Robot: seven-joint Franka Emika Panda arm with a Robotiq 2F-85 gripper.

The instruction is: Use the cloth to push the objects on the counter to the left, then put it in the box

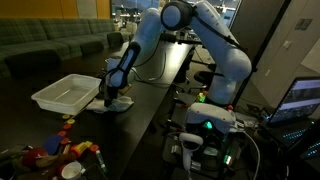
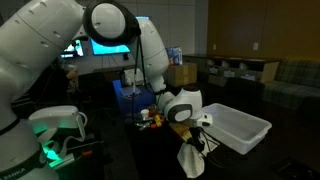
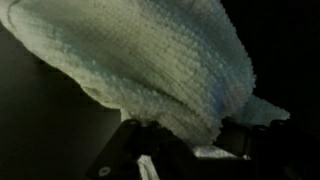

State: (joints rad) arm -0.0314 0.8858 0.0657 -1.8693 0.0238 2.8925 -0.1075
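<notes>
The gripper (image 1: 113, 93) is clamped tight on the cloth (image 2: 192, 158), which lies on the counter below it, just right of the box (image 1: 60, 97) in an exterior view. The objects (image 1: 72, 150) lie clustered nearer on the dark counter (image 1: 150, 112), well apart from the cloth.

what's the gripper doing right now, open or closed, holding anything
gripper: closed, holding the cloth, which lies on the counter
</notes>
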